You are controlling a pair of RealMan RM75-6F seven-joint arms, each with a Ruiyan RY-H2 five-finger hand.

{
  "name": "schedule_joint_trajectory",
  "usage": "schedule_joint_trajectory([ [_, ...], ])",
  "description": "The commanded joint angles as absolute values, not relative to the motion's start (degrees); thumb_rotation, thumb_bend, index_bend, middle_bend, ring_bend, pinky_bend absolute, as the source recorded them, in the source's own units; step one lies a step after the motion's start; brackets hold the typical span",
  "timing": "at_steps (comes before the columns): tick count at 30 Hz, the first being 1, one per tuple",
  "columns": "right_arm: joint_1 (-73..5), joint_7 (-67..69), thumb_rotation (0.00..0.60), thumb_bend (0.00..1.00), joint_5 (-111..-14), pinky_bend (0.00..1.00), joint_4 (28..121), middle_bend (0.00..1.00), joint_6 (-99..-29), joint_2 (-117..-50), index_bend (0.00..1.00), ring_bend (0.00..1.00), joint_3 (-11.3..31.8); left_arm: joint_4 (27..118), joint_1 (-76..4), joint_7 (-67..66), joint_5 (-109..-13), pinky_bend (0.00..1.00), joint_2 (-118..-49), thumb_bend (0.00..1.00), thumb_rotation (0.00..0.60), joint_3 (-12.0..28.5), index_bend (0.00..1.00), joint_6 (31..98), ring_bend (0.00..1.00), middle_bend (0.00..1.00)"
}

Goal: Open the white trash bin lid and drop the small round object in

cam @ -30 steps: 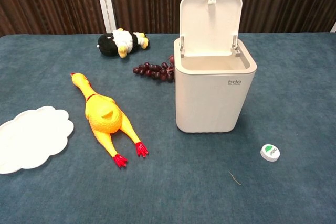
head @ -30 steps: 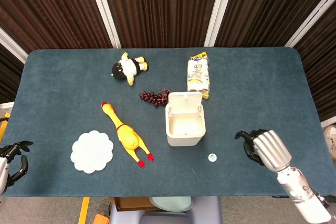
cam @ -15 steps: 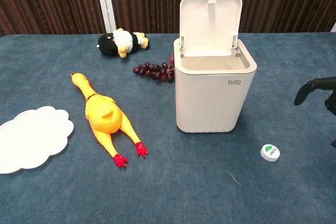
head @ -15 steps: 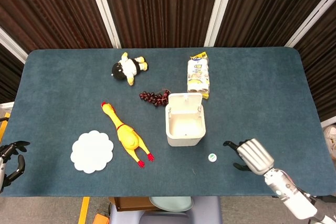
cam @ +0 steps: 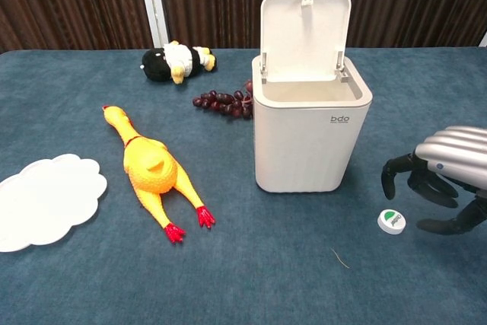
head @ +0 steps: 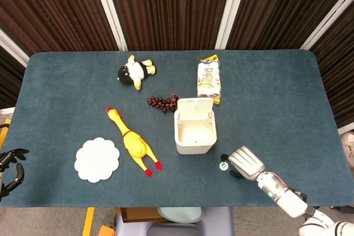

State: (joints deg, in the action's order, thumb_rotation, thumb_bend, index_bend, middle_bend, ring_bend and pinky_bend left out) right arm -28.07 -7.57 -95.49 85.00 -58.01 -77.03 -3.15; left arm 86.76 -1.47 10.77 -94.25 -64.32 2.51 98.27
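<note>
The white trash bin [head: 194, 131] [cam: 311, 138] stands upright near the table's middle with its lid [cam: 304, 26] flipped up at the back. The small round object [head: 223, 166] [cam: 391, 221], a white cap with a green mark, lies on the table in front and to the right of the bin. My right hand [head: 245, 162] [cam: 440, 176] hovers just over and to the right of it, fingers spread and curved down, holding nothing. My left hand [head: 10, 165] shows at the lower left table edge, empty, fingers apart.
A yellow rubber chicken [head: 131, 143] and a white scalloped plate [head: 97, 159] lie left of the bin. Dark grapes [head: 161, 102], a plush toy [head: 135, 71] and a snack packet [head: 209, 80] lie behind it.
My right hand has moved left across the table toward the small round object and lowered over it. The left hand stayed about where it was.
</note>
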Motion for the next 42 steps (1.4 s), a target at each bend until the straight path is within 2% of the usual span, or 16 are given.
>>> schedule_joint_trajectory([
  [1, -28.7, -8.2, 0.600, 0.37, -94.7, 0.86, 84.7, 0.91, -56.9, -77.8, 0.53, 0.78, -2.9, 86.8, -1.5, 10.7, -94.4, 0.59, -64.3, 0.64, 0.600, 2.5, 0.37, 98.3, 0.50, 0.50],
  [12, -30.0, -10.9, 0.600, 0.37, -91.5, 0.86, 83.2, 0.91, -54.1, -80.1, 0.49, 0.78, -2.4, 86.7, -1.3, 11.2, -94.2, 0.59, -64.2, 0.64, 0.600, 2.6, 0.37, 98.4, 0.50, 0.50],
  [23, -30.6, -11.9, 0.600, 0.38, -90.3, 0.86, 82.4, 0.91, -53.0, -81.2, 0.51, 0.78, -2.8, 86.8, -1.4, 10.9, -94.3, 0.59, -64.2, 0.64, 0.600, 2.5, 0.38, 98.3, 0.50, 0.50],
  [27, -30.7, -11.8, 0.600, 0.38, -90.2, 0.86, 82.2, 0.91, -53.0, -81.5, 0.54, 0.78, -2.9, 86.8, -1.4, 11.0, -94.3, 0.59, -64.2, 0.64, 0.600, 2.5, 0.38, 98.3, 0.50, 0.50],
  [34, -30.5, -11.4, 0.600, 0.38, -90.0, 0.87, 81.1, 0.92, -53.8, -82.0, 0.67, 0.79, -3.2, 86.8, -1.4, 10.9, -94.4, 0.59, -64.2, 0.64, 0.600, 2.4, 0.38, 98.3, 0.50, 0.50],
  [39, -30.1, -10.7, 0.600, 0.38, -89.8, 0.87, 80.9, 0.92, -54.9, -81.7, 0.69, 0.79, -3.1, 86.8, -1.4, 10.9, -94.4, 0.59, -64.2, 0.64, 0.600, 2.4, 0.38, 98.1, 0.50, 0.50],
  [42, -29.2, -9.1, 0.600, 0.38, -90.6, 0.87, 82.8, 0.92, -57.9, -79.8, 0.69, 0.79, -3.0, 86.8, -1.4, 10.9, -94.3, 0.59, -64.2, 0.64, 0.600, 2.4, 0.38, 98.1, 0.50, 0.50],
])
